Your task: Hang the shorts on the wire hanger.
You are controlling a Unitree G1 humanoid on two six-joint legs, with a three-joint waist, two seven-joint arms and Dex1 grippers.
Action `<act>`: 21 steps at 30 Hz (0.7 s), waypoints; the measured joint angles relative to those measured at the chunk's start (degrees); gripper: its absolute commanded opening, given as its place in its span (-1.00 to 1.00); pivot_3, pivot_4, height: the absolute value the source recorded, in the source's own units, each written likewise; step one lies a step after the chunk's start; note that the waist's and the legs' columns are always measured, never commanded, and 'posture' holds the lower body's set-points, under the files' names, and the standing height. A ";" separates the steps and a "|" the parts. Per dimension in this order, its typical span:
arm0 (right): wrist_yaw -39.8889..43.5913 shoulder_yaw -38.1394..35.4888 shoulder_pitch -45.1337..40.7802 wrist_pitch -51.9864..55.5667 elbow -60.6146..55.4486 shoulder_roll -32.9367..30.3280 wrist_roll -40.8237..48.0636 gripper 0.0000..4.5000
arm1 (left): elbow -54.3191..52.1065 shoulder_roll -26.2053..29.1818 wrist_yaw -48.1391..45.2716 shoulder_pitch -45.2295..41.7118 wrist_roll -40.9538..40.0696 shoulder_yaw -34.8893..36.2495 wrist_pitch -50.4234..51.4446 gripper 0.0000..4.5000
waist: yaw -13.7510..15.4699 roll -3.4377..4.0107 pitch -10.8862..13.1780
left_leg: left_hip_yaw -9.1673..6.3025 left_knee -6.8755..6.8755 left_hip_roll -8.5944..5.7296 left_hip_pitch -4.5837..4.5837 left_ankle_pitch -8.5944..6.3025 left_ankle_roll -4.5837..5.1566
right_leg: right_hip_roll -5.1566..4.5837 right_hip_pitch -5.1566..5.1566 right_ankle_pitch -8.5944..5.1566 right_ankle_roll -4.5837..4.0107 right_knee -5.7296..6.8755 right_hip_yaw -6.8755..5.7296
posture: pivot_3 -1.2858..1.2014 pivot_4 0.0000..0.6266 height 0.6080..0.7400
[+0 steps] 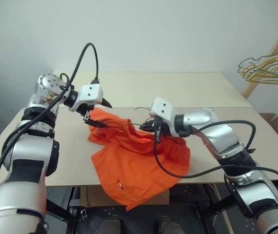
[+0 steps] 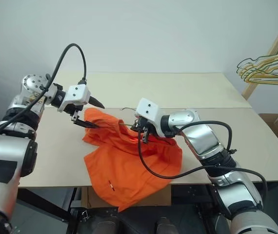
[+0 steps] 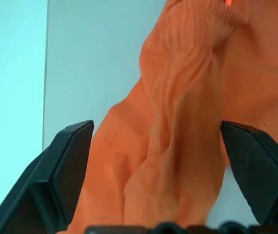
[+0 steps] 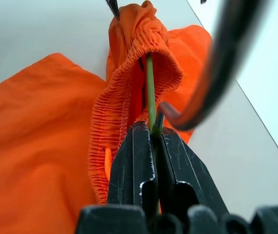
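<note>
Bright orange shorts (image 1: pixel 139 163) of thin fabric, crumpled at the centre of the frame, lower part spilling past the near table edge and hanging below it. Tiny white label mark low on the hanging part, near the hem. Gathered elastic waistband bunched up toward centre left, raised in folds (ribbed stitching plain in the right wrist view). Thin grey-olive wire hanger (image 4: pixel 150 92) mostly buried in the cloth: one straight wire running into the waistband opening, the small hook poking out just above the fabric at centre frame. Hanger roughly level, partly inside the shorts; shape of the hidden part not discernible.
</note>
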 measured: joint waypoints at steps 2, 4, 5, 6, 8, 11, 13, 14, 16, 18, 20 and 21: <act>0.41 -0.31 0.03 0.01 -0.07 -0.63 0.06 -1.00 | 0.11 0.73 2.83 1.20 2.04 -1.00 -2.00 1.00 | 0.14 0.00 0.00 | 0.00 -0.01 0.01 0.01 0.00 0.00 | 0.00 0.00 0.01 -0.01 0.01 0.00 | 0.13 -1.00 1.00; 0.54 -0.71 0.03 0.07 -0.19 -0.99 0.14 -1.00 | 0.86 0.50 5.26 2.50 3.21 -1.84 -2.82 1.00 | 0.29 0.00 0.00 | 0.01 0.00 0.01 0.01 0.00 0.00 | 0.00 0.00 0.01 -0.01 0.01 -0.01 | 0.13 -1.00 1.00; 0.61 -0.90 0.03 0.14 -0.28 -1.09 0.19 -1.00 | 1.18 0.18 6.71 3.15 3.82 -2.04 -3.09 1.00 | 0.36 0.00 0.00 | 0.01 0.00 0.01 0.01 0.00 0.00 | 0.00 0.00 0.01 -0.01 0.01 0.00 | 0.13 -1.00 1.00; 0.69 -1.15 0.03 0.26 -0.37 -1.15 0.23 -1.00 | 1.42 -0.35 8.26 3.68 4.41 -2.35 -3.15 0.92 | 0.47 0.00 0.00 | 0.02 0.01 0.01 0.01 0.00 0.00 | 0.00 0.00 0.01 -0.01 0.01 0.00 | 0.13 -1.00 1.00; 0.91 -1.67 0.03 0.45 -0.72 -1.17 0.26 -1.00 | 1.77 -1.35 11.41 4.32 5.33 -3.09 -3.43 0.72 | 0.65 0.00 0.00 | 0.02 0.01 0.01 0.00 0.00 -0.01 | 0.00 0.00 0.02 -0.02 0.01 -0.01 | 0.12 -1.00 1.00; 1.29 -2.23 0.03 0.99 -1.39 -1.60 0.66 -1.00 | 2.25 -1.72 15.14 4.46 6.62 -3.86 -3.59 0.26 | 0.84 0.00 0.00 | 0.03 0.00 0.01 0.00 0.00 -0.01 | 0.00 -0.02 0.08 -0.12 0.00 0.00 | 0.12 -1.00 1.00; 1.44 -2.31 0.03 1.32 -1.43 -1.84 0.68 -1.00 | 2.27 -1.78 16.36 4.45 6.58 -3.81 -3.47 -0.01 | 0.84 0.00 0.00 | 0.04 -0.02 0.01 0.00 0.00 -0.01 | 0.00 -0.03 0.08 -0.12 0.00 0.00 | 0.12 -1.00 1.00; 1.50 -2.31 0.03 1.47 -1.46 -1.91 0.70 -1.00 | 2.32 -1.83 16.64 4.45 6.55 -3.77 -3.41 -0.17 | 0.85 0.00 0.00 | 0.04 -0.02 0.01 0.00 0.00 -0.01 | 0.00 -0.03 0.07 -0.12 0.00 0.00 | 0.12 -1.00 1.00; 1.60 -2.34 0.03 1.63 -1.79 -1.99 0.83 -1.00 | 2.40 -1.92 17.00 4.45 6.46 -3.54 -3.13 -0.48 | 0.89 0.00 0.00 | 0.04 -0.02 0.01 0.00 0.00 -0.01 | 0.00 -0.03 0.07 -0.13 0.00 0.00 | 0.12 -1.00 1.00; 1.74 -2.44 0.06 1.91 -2.08 -2.19 1.17 -1.00 | 2.52 -2.03 17.09 4.45 6.25 -2.91 -2.14 -0.78 | 0.92 0.00 0.00 | 0.04 -0.02 0.01 0.00 0.00 -0.01 | 0.00 -0.03 0.07 -0.13 0.00 0.00 | 0.12 -1.00 1.00; 1.81 -2.59 0.22 2.18 -2.29 -2.46 1.21 -1.00 | 2.60 -2.16 17.00 4.45 5.79 -2.20 -1.28 -0.97 | 0.99 0.00 0.00 | 0.05 -0.02 0.00 0.00 0.00 -0.01 | 0.00 -0.02 0.07 -0.13 0.00 0.00 | 0.12 -1.00 1.00; 1.87 -2.60 0.35 2.26 -2.51 -2.73 1.24 -1.00 | 2.66 -2.27 16.88 4.45 5.00 -1.60 -1.02 -0.97 | 1.01 0.00 0.00 | 0.05 -0.02 0.01 0.00 0.00 -0.01 | 0.00 -0.03 0.07 -0.13 -0.01 0.00 | 0.12 -1.00 1.00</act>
